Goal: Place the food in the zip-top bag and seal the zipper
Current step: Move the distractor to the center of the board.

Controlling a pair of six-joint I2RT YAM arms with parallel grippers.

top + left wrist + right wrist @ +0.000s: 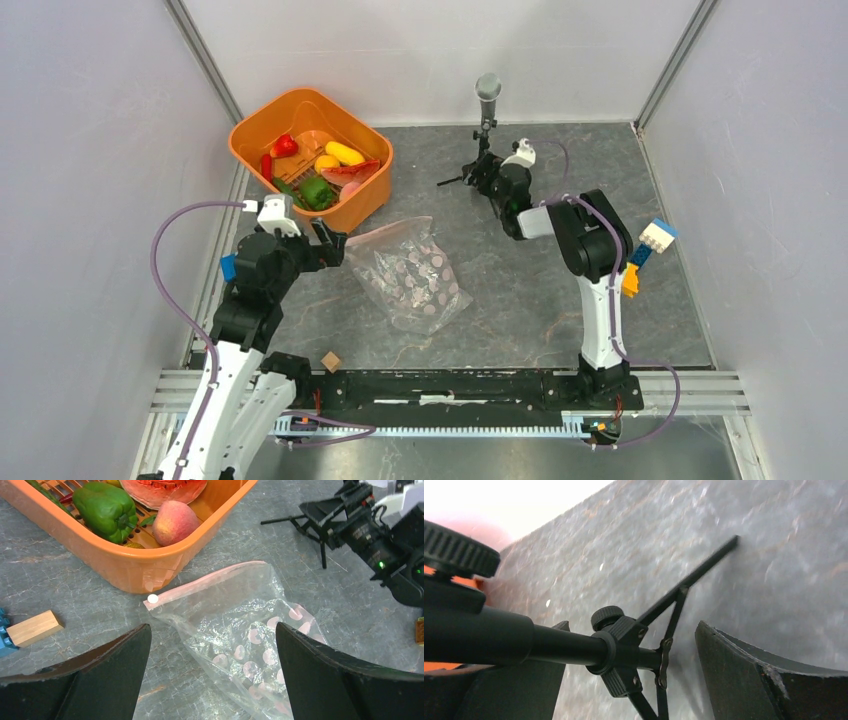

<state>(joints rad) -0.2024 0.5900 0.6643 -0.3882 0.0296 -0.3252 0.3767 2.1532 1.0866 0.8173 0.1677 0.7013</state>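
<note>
The food lies in an orange basket (250,135) at the back left: a red pepper (284,146), a yellow piece (344,153) and a green bell pepper (318,192) (106,510). The zip-top bag (410,272) (240,630) lies flat and empty mid-table, its pink zipper (210,582) facing the basket. My left gripper (335,245) (212,670) hovers open over the bag's near-left edge, holding nothing. Farther back, my right gripper (482,172) (632,645) is open, with the microphone stand's black tube (549,642) between its fingers, which are not closed on it.
A microphone (488,88) on a small tripod stands at the back centre. A wooden cube (331,361) lies near the front edge. Coloured blocks (657,237) sit by the right wall, and a blue block (229,267) by the left. A peach (175,522) lies in the basket.
</note>
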